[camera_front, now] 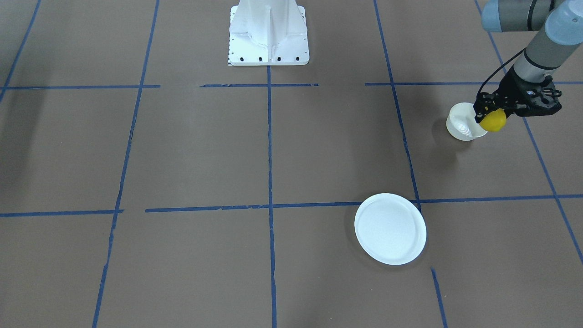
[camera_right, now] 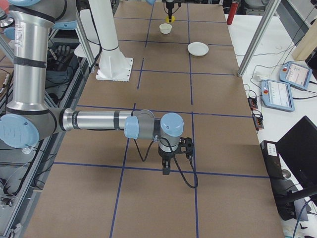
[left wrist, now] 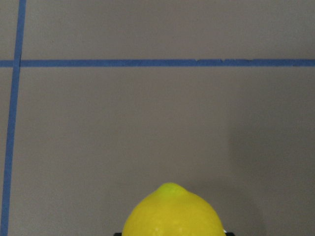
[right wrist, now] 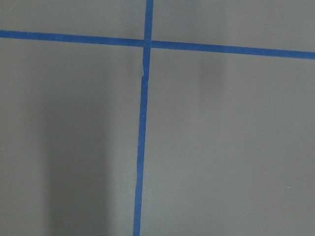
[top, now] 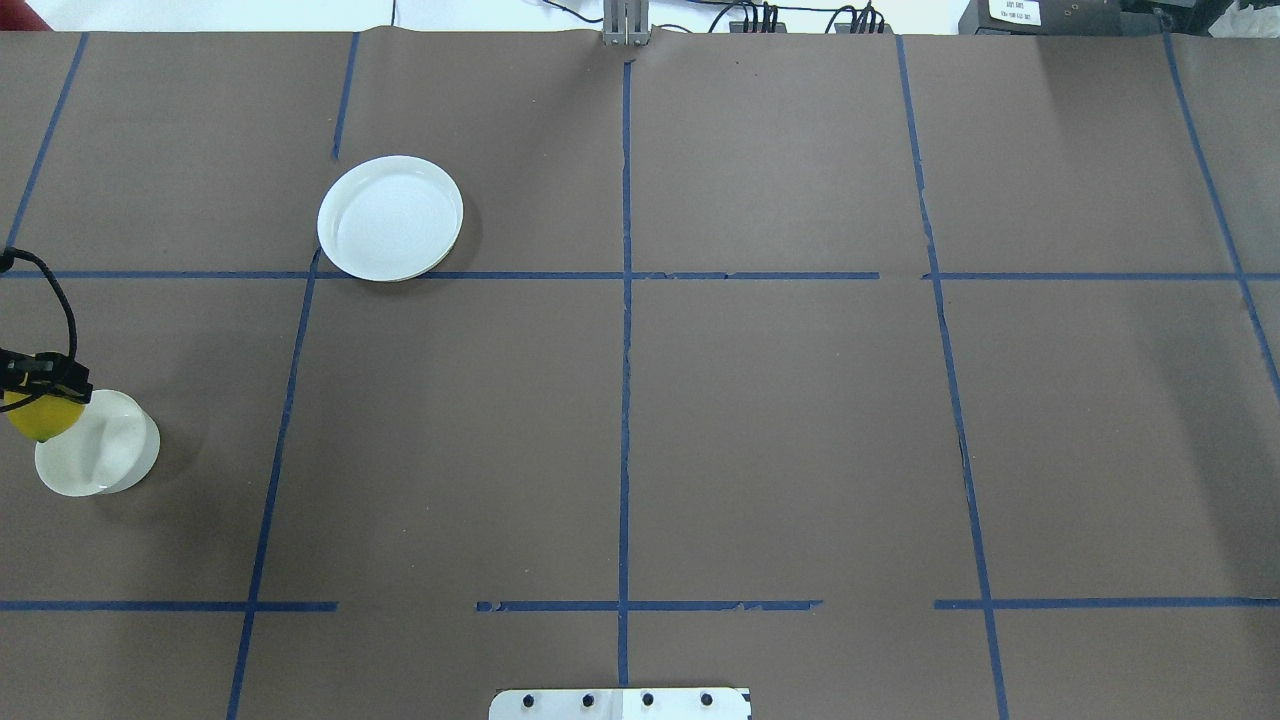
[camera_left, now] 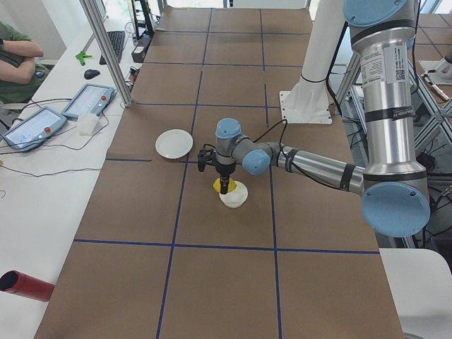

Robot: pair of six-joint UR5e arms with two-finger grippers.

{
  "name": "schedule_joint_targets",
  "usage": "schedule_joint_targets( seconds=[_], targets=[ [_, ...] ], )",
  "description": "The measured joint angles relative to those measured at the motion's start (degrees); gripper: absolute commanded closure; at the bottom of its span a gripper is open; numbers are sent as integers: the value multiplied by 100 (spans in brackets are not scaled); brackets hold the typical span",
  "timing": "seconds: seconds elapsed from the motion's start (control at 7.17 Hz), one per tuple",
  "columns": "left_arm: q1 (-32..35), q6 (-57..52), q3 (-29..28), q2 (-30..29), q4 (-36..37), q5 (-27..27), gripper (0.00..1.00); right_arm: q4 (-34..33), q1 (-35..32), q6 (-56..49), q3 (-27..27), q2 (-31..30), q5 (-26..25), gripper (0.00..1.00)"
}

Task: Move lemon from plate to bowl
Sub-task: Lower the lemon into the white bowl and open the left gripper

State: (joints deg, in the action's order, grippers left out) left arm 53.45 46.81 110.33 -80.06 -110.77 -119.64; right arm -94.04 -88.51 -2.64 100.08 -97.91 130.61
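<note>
I am looking at a brown table marked into squares with blue tape. The white pedestal stands at the top centre of the front-facing view.

The left arm enters at the upper right corner of that view and reaches down and to the left. The right arm shows only in the right side view. It stretches across the middle of that frame, with the right gripper pointing down high over bare table. I cannot tell whether it is open or closed. Its wrist camera sees only paper and a tape crossing.

The plate lies empty at lower centre-right of the front-facing view, touching a tape line. It is well apart from the bowl, which sits upright at the right side of the frame.

The lemon is off the plate and not in the bowl. It is clamped in the left gripper, whose black fingers close on its upper part, so the fruit sticks out below them. In the front-facing view it hangs at the bowl's right rim, overlapping the edge. In the overhead view, the lemon sits at the far left edge of the frame, over the bowl's upper left rim. The left wrist view shows its pointed tip at bottom centre, with bare table beyond.
</note>
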Motion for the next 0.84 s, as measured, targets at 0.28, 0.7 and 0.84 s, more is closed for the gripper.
schedule_joint_targets(
  seconds=[0.28, 0.7, 0.84],
  targets=[
    [-189, 183, -260, 21, -396, 7, 85, 0, 0, -4, 2, 0, 0, 0],
    [-244, 242, -555, 25, -729, -3, 0, 0, 0, 0, 2, 0, 0, 0],
    [-246, 233, -555, 25, -742, -19, 0, 0, 0, 0, 2, 0, 0, 0]
  ],
)
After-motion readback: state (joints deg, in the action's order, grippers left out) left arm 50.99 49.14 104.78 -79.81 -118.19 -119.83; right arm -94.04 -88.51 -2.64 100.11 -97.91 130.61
